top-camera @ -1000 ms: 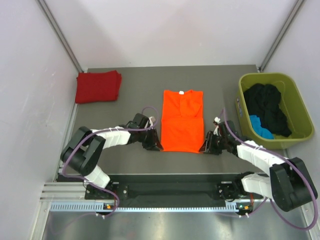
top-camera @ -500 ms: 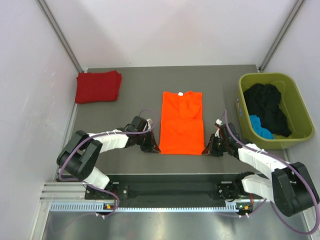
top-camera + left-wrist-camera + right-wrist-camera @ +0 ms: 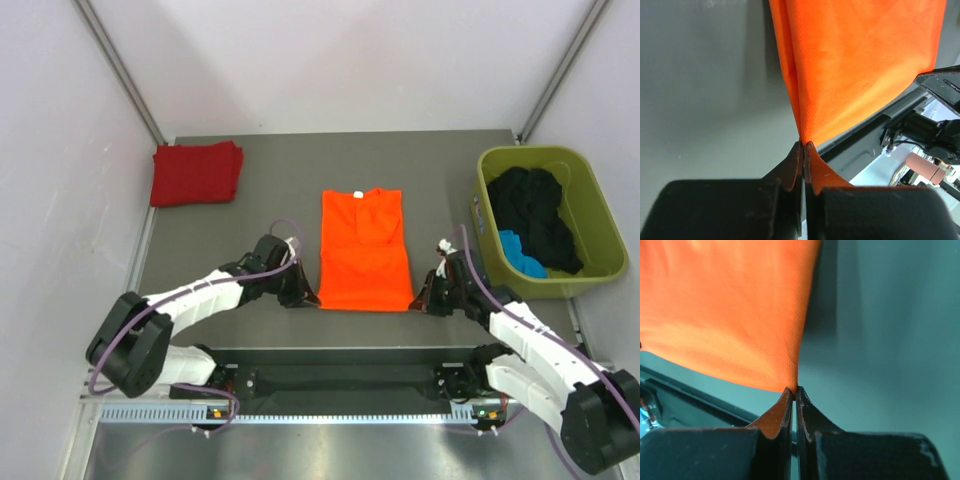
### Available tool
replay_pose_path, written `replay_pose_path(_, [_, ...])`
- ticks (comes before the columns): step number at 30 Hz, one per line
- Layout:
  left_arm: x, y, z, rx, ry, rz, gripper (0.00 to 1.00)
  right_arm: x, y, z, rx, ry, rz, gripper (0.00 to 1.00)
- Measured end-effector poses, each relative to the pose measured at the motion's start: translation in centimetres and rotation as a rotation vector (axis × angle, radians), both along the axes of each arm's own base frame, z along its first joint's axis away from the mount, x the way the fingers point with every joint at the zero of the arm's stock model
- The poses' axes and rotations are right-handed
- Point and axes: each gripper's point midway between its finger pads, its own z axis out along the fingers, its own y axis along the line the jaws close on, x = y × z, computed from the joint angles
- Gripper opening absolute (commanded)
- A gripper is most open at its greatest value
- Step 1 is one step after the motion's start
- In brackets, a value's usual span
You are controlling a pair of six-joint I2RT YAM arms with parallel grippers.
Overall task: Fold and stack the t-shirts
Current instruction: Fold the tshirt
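The bright orange t-shirt [image 3: 364, 251] lies in the middle of the grey table, folded into a rectangle with its collar at the far end. My left gripper [image 3: 311, 298] is shut on its near left corner, and the fabric [image 3: 850, 60] rises taut from the jaws [image 3: 803, 146]. My right gripper [image 3: 417, 303] is shut on the near right corner, where the fabric [image 3: 735, 315] is pinched between the jaws [image 3: 793, 390]. The near hem is lifted a little. The dark red t-shirt [image 3: 196, 172] lies folded at the far left corner.
An olive-green tub [image 3: 595, 218] with dark and blue clothes stands at the right edge of the table. White walls enclose the table on the left, back and right. The table's front edge and the arm rail lie just in front of the grippers.
Both grippers, shut on the orange shirt's near corners, have moved toward the near edge and dragged the shirt nearer. The red shirt and the tub have not moved.
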Motion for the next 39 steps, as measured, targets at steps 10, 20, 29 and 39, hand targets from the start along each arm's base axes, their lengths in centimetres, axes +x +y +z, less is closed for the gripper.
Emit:
replay_pose_path(10, [2.4, 0.1, 5.2, 0.032, -0.084, 0.067, 0.0, 2.2, 0.5, 6.3, 0.032, -0.128, -0.013, 0.0])
replay_pose_path(20, [8.6, 0.1, 8.4, 0.114, -0.17, 0.137, 0.0, 7.1, 0.8, 10.6, -0.034, -0.169, -0.041, 0.0])
replay_pose_path(29, [18.5, 0.1, 11.0, 0.125, -0.25, 0.196, 0.0, 14.6, 1.2, 12.4, -0.099, -0.185, -0.039, 0.0])
replay_pose_path(39, [26.8, -0.8, 9.6, 0.101, -0.274, 0.194, 0.0, 22.5, 1.2, 10.9, -0.114, -0.182, -0.03, 0.0])
